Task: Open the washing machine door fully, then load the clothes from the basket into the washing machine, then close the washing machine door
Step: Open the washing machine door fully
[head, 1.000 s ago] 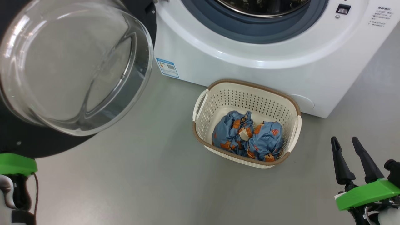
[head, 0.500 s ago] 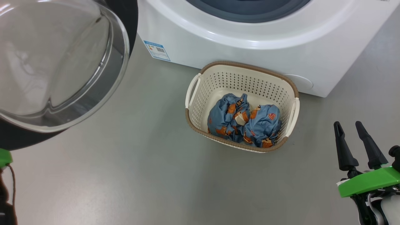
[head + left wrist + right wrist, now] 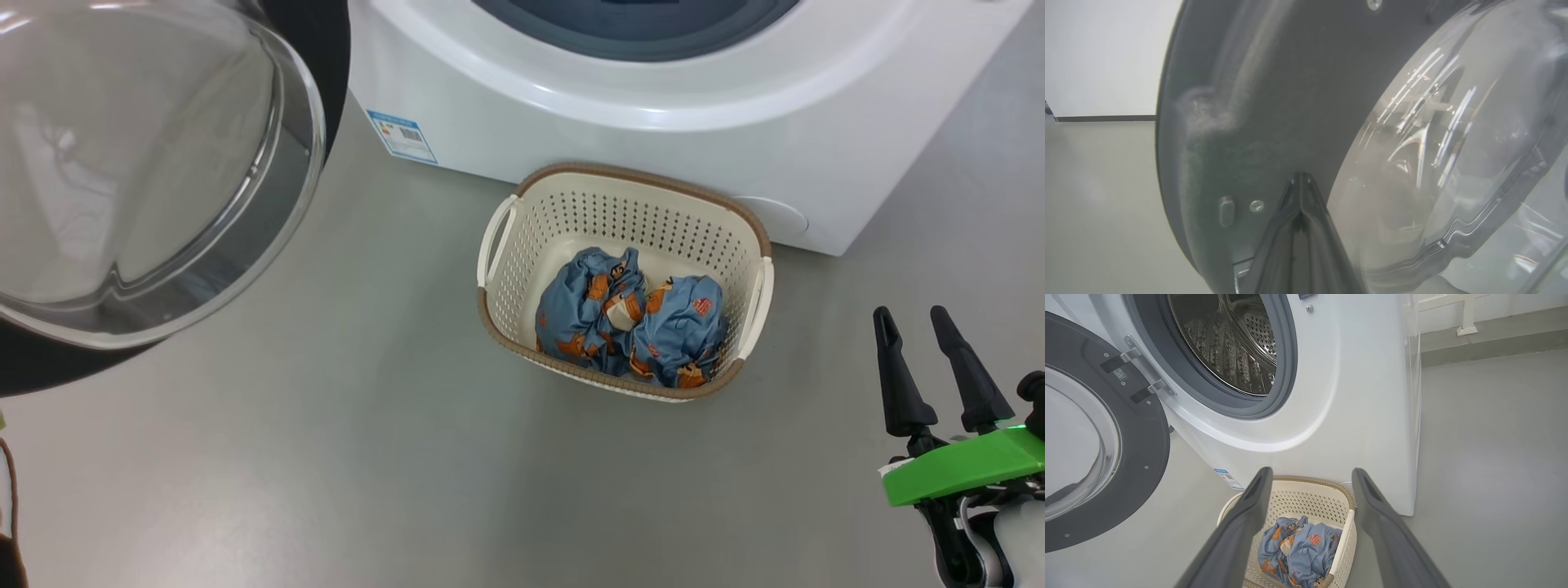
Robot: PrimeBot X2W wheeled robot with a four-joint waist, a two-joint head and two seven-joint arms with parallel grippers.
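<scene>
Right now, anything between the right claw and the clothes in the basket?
Nothing visible. The right claw hangs open over the floor, right of the basket, and the clothes lie uncovered in it. Only the basket's own side wall stands on a sideways line; from above the way looks clear.

Grey floor (image 3: pixel 367 457), smooth, matte. White wall (image 3: pixel 1106 53) above dark baseboard (image 3: pixel 1106 119). White frame leg (image 3: pixel 1468 314) by far wall.

The blue label (image 3: pixel 402 137) on the washing machine (image 3: pixel 653 139) is illegible.
</scene>
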